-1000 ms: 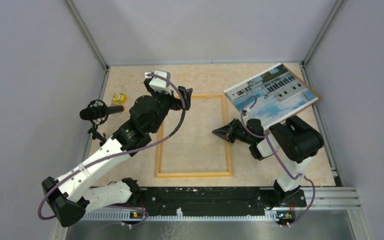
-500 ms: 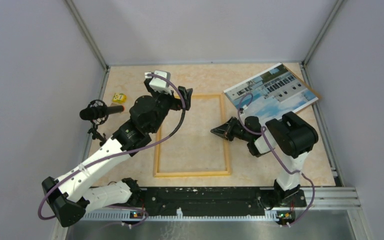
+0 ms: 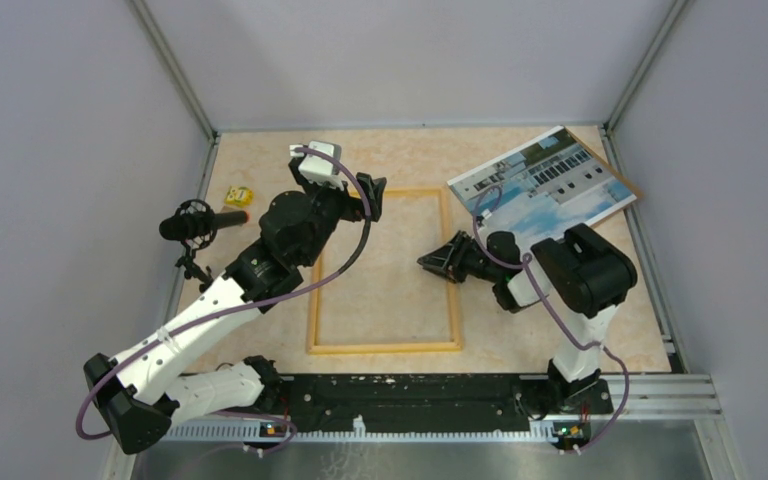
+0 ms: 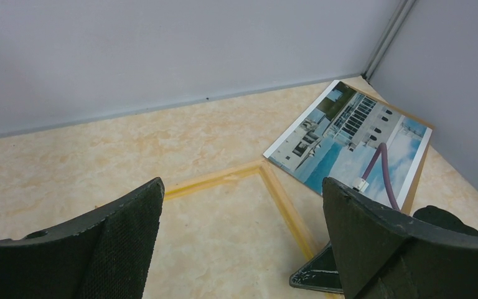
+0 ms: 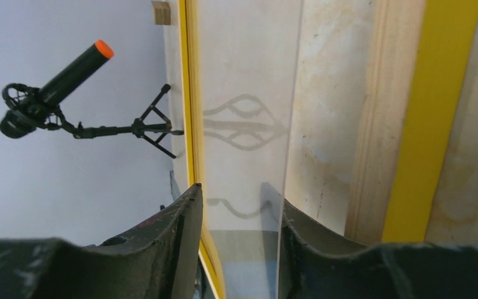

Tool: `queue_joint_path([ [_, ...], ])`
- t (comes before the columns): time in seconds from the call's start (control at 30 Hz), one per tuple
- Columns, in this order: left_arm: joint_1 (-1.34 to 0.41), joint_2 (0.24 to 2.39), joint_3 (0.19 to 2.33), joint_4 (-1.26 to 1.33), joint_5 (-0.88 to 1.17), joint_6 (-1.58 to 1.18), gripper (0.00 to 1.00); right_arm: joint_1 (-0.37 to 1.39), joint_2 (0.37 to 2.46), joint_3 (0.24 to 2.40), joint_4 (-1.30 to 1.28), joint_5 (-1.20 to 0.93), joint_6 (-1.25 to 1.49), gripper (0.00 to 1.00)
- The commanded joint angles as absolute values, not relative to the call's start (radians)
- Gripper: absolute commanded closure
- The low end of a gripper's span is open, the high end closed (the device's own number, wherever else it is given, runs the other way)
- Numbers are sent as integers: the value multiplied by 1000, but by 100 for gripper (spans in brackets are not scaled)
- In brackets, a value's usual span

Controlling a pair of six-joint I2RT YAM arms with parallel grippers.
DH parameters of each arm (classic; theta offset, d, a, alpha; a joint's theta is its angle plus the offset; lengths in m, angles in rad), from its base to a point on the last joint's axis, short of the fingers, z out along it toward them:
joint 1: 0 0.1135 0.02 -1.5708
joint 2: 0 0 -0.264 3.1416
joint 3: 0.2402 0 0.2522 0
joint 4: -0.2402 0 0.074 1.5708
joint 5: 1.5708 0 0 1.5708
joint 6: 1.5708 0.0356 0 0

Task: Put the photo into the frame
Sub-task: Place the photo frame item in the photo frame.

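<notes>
The frame (image 3: 385, 348), with a narrow yellow-orange border, lies flat in the middle of the table. It also shows in the left wrist view (image 4: 224, 179) and the right wrist view (image 5: 432, 112). The photo (image 3: 550, 180), white building and blue water, lies face up at the back right, also seen in the left wrist view (image 4: 348, 137). My left gripper (image 3: 372, 192) (image 4: 241, 187) hangs open and empty above the frame's far left corner. My right gripper (image 3: 438, 262) (image 5: 236, 190) lies low at the frame's right rail, jaws a little apart over the frame's inner area.
A stiff brown backing board (image 3: 620, 165) lies under the photo. A black microphone (image 3: 205, 222) with an orange tip stands on a small tripod at the left edge. A small yellow object (image 3: 239, 196) lies behind it. The right arm's purple cable (image 3: 490, 205) crosses the photo's near corner.
My right gripper has moved a little to the left against the frame's right rail, and the frame has shifted slightly left. The left arm and the photo have not moved.
</notes>
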State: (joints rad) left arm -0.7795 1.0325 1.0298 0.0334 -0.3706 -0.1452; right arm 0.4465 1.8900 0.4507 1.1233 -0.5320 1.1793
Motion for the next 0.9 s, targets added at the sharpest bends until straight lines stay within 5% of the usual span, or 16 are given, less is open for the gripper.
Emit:
queue_joint_path([
  [0.0, -779, 1024, 1058, 57, -359, -158, 1, 471, 1796, 489, 940, -478, 1047, 57],
  [0.17, -780, 1014, 1060, 55, -356, -160, 1, 505, 1689, 535, 662, -389, 938, 39],
  [0.87, -779, 1000, 1055, 55, -343, -178, 1, 536, 1311, 749, -260, 38, 620, 20],
])
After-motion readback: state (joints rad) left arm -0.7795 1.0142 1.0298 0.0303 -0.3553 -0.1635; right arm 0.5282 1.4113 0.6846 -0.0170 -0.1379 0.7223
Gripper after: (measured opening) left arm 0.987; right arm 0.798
